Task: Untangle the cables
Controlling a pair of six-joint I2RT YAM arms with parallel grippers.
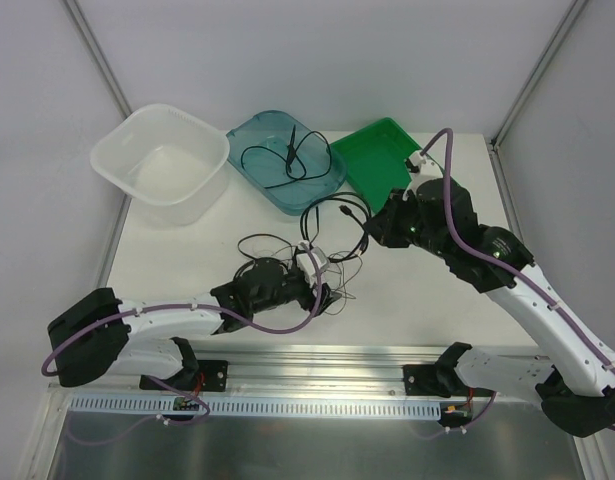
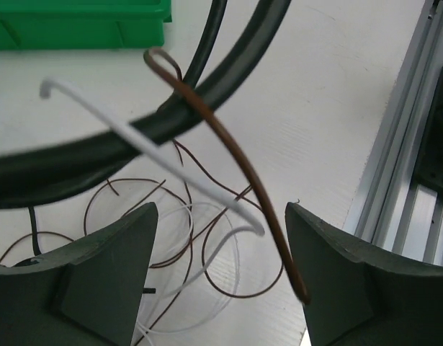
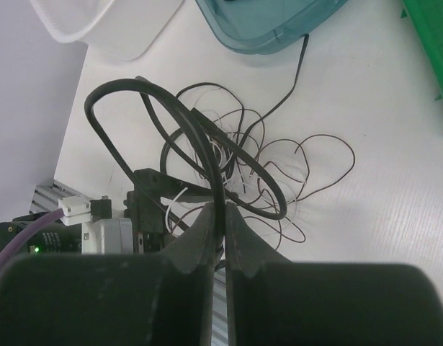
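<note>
**Gently now: drawing the black cable out of the knot**

So, the tangle (image 1: 287, 255) sits mid-frame in the overhead view, on the table (image 1: 187, 260) just below the teal tray (image 1: 322, 182). One black cord (image 1: 287, 160) lies coiled in that tray by itself.

My right claw (image 3: 221, 223) is pressed together on the black cable (image 3: 106, 87), pinching it at the bottom centre of its wrist view. The rest of that cable arches up as a big loop over the thin wires.

My left claw (image 2: 220, 216) is spread wide and grips nothing. A brown wire (image 2: 235, 155) runs down between its fingers (image 2: 113, 281), close to the one on the right of the frame. A white wire (image 2: 120, 126) slants in from the upper left.

As I read it, the step is freeing the black cable. I would raise the right arm slowly and watch whether thin wires ride up with the loop. The brown wire crosses the black cable in the upper middle of the left wrist view, so that is my likely snag. I would close the left claw on the brown wire to pin it. Then I would draw the black cable toward the upper right, stopping if the whole knot drags.
</note>
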